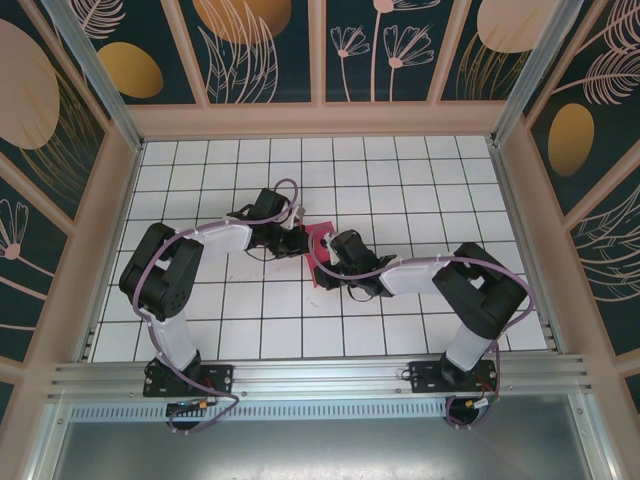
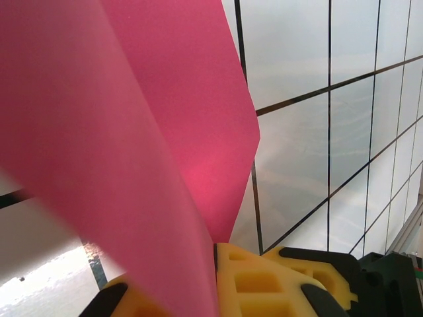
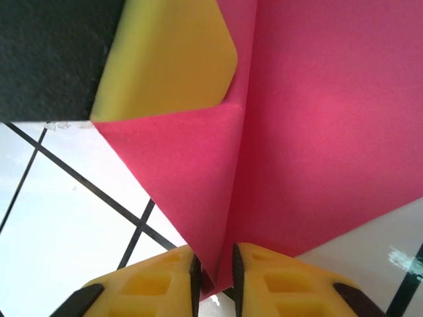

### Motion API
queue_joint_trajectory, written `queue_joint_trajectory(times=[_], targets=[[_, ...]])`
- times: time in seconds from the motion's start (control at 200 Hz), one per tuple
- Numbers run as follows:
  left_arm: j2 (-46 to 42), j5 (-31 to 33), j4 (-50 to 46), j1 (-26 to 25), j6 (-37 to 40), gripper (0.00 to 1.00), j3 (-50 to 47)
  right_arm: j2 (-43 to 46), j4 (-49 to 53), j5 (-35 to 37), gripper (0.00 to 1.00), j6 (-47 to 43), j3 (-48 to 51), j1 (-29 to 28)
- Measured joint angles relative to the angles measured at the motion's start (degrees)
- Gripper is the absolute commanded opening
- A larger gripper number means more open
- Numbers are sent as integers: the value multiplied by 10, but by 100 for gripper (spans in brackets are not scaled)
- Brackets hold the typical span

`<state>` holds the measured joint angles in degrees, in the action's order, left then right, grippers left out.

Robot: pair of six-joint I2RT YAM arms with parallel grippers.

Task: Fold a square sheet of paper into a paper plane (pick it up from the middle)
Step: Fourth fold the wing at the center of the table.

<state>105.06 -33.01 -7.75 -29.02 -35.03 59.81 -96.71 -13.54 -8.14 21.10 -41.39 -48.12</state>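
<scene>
Plainly, no writing shows — red paper (image 3: 317, 132) (matte) unmarked.

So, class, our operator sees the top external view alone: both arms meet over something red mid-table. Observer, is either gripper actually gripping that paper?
Observer: Yes. In the right wrist view the right gripper has a fold of the square sheet of paper between its yellow fingers.
Operator: And the left one?
Observer: The left gripper is shut on the sheet's edge; the paper rises from its fingers.
Operator: Is the sheet flat?
Observer: No. A crease runs up from the right gripper, and a yellow finger meets the fold's top.
</scene>
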Motion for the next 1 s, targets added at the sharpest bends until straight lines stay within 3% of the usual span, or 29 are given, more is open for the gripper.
queue_joint_trajectory(times=[0.375,0.6,1.001], targets=[[0,0,0,0,0,11,0,-14,0,-9,26,24,-11,-4],[0,0,0,0,0,11,0,-24,14,-5,11,26,-18,-7],[7,-11,0,0,0,15,0,-30,122,9,7,-56,-73,-7]])
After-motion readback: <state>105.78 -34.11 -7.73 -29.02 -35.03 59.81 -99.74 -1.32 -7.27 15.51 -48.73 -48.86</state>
